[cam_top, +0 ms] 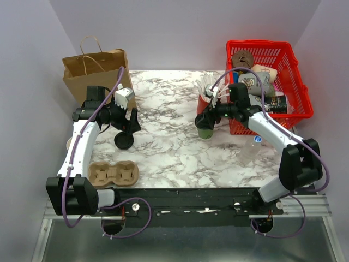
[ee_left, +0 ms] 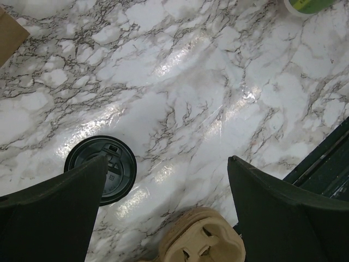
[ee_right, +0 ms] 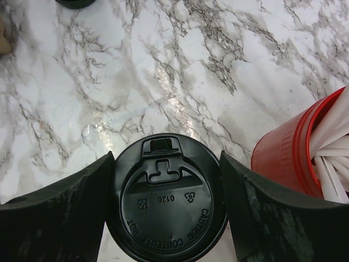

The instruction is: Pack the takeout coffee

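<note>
Gripped the takeout coffee point(cam_top: 205, 132) by its black lid in the right gripper point(ee_right: 166, 164), jaws pressed on 2 sides. Stood just at 6 o'clock of the red cup point(ee_right: 283, 153). Hung the left gripper point(ee_left: 168, 159) wide open above a loose lid point(ee_left: 117, 164), far at 9 o'clock.

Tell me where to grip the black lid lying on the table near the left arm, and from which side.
Take it by its rim, jaws on two opposite edges, coming straight down from above. The lid lies flat on the table, so only its round edge gives a hold. The open left gripper hangs nearly over it.
</note>
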You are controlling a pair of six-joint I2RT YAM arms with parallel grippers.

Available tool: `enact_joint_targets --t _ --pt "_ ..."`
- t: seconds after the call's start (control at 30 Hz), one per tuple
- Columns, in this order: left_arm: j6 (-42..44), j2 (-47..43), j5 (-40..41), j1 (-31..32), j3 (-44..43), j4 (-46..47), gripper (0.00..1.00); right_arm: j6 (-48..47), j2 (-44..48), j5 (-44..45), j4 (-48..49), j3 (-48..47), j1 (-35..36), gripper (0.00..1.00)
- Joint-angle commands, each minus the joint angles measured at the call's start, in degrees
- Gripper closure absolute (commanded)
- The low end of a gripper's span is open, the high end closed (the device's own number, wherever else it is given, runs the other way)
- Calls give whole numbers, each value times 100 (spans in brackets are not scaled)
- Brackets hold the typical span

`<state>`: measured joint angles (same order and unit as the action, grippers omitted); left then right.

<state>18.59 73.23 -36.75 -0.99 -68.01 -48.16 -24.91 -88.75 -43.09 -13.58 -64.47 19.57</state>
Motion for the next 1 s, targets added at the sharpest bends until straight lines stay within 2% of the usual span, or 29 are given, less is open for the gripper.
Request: enact_joint_targets --t 0.0,0.17,0.3,0.5,0.93,0.97 --pt "-154 -125 -174 -6 68 219 1 399 498 -138 294 285 345 19" --pt "-180 -143 -227 -6 103 219 1 504 613 229 435 575 679 19" --pt "-207 -108 -306 3 156 193 2 531 534 590 926 961 688 19" --pt "-172 -28 -333 3 235 79 1 916 332 171 1567 1138 697 18" --pt "66 -248 -657 82 463 -44 2 742 253 240 1438 1446 750 8" --pt "153 -283 -684 282 481 -53 2 724 270 240 1411 1463 741 6"
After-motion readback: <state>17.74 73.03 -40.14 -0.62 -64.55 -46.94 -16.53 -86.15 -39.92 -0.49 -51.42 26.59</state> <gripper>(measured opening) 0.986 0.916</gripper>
